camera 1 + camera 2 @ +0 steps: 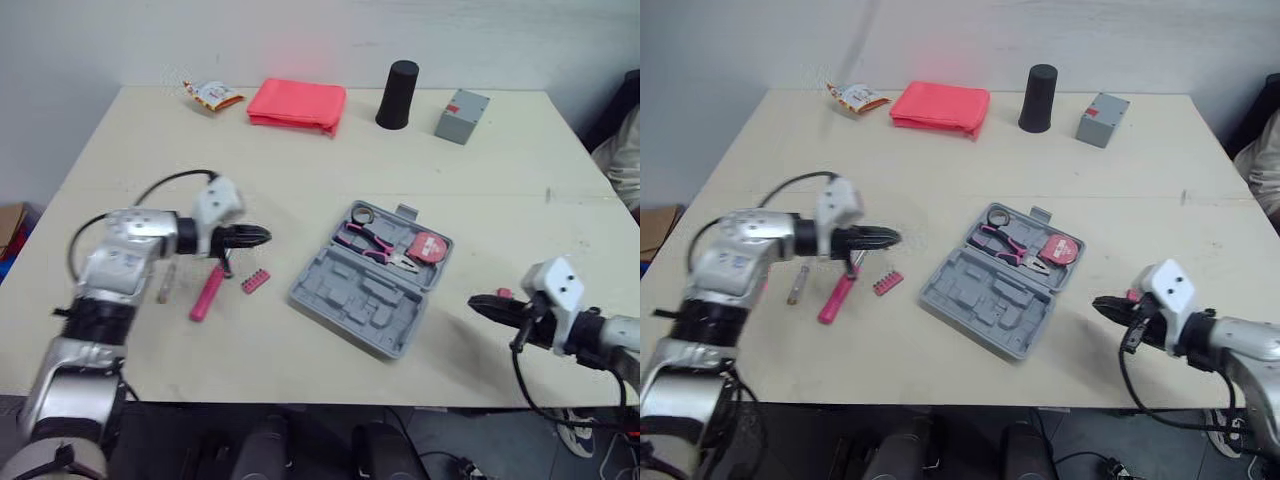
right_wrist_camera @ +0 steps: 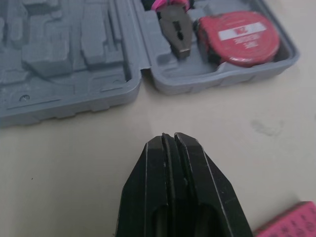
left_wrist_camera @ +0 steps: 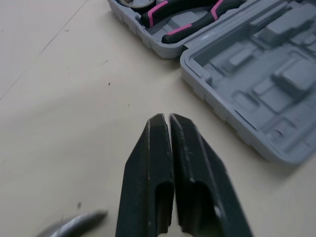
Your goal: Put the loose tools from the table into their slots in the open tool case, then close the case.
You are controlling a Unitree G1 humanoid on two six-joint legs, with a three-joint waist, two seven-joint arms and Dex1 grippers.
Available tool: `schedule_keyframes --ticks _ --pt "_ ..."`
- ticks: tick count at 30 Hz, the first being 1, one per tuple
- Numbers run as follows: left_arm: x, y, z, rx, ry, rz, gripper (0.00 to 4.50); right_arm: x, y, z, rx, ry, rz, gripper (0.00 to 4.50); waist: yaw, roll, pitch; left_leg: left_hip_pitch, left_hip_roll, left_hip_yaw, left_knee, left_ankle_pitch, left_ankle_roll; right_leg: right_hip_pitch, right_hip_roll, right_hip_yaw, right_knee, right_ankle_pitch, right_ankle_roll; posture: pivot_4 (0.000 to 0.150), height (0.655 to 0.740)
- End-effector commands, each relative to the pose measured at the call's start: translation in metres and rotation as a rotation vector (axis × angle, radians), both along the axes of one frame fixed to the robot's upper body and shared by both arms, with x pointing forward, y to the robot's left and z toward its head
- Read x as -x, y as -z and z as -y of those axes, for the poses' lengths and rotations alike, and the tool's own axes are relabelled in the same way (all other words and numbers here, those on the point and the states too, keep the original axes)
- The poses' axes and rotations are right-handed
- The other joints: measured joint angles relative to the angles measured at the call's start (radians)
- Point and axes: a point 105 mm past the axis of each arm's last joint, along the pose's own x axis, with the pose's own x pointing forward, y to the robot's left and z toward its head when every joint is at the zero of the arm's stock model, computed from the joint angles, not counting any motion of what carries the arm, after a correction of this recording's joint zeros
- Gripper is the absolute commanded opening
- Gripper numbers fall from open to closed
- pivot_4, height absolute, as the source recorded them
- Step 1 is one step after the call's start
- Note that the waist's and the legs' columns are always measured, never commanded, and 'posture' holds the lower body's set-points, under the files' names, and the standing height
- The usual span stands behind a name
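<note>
Mid-desk [image 1: 300,170], lying open: grey tool case [image 1: 345,300]. In its far half, already seated: pliers [image 1: 375,243] with pink-and-black handles, and just beside them, toward the robot's right, a red tape measure [image 1: 430,247]. In the near half, moulded slots, bare.

Over to the robot's left of the case, loose on the desk: pink-handled tool [image 1: 208,292], lying slantwise. Just beside it on the case side, a small pink bit holder [image 1: 255,281]. On its other side, a thin pale tool [image 1: 166,283]. All three apart from the case.

Left pincer [image 1: 266,237]: closed, fingers pressed nearly together, gripping nothing. Hovering above the desk, over the far end of the pink-handled tool, tips pointed toward the case. Touching none of the loose tools, as far as can be seen.

Right pincer [image 2: 169,136]: closed too, empty. Low over the desk on the robot's right of the case, aimed at the half with the tape measure and apart from it. Close by it, a small pink piece [image 2: 291,222] on the desk.

Along the far edge of the desk, well apart from the work: snack packet [image 1: 212,95], folded red cloth [image 1: 297,104], black cylinder [image 1: 398,95], grey box [image 1: 461,116].
</note>
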Motion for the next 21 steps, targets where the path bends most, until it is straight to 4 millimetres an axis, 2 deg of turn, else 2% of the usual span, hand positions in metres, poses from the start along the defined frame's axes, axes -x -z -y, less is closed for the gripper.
schedule_keyframes --ticks 1,5,12,21 --pt "-0.014 0.009 0.009 -0.055 0.003 0.0 0.03 -0.005 -0.003 -0.01 0.016 -0.022 0.048 0.0 0.0 0.0 0.0 0.0 0.0 0.0 0.001 0.0 0.0 0.0 0.0 0.0 0.0 0.0 0.0 0.15 0.7355" --pt "-0.029 0.02 0.03 -0.075 0.015 -0.008 0.03 -0.01 0.003 -0.019 0.03 -0.037 0.05 0.0 0.005 -0.001 0.001 -0.001 0.0 0.0 0.003 -0.001 0.001 0.0 0.0 0.0 0.001 0.0 0.001 0.15 0.7355" --pt "-0.044 0.022 0.049 -0.074 0.001 0.021 0.03 -0.015 0.009 -0.031 0.029 -0.059 0.054 0.0 0.016 -0.001 0.001 -0.002 -0.001 0.0 0.004 -0.001 0.002 0.0 -0.002 0.0 0.001 0.0 0.002 0.15 0.7355" --pt "-0.039 0.024 0.08 -0.035 0.082 0.013 0.03 -0.026 0.012 -0.034 0.026 -0.045 0.077 0.0 0.024 -0.002 0.001 -0.002 -0.002 0.0 0.006 -0.002 0.003 0.001 -0.003 0.0 0.001 0.001 0.003 0.15 0.7355"
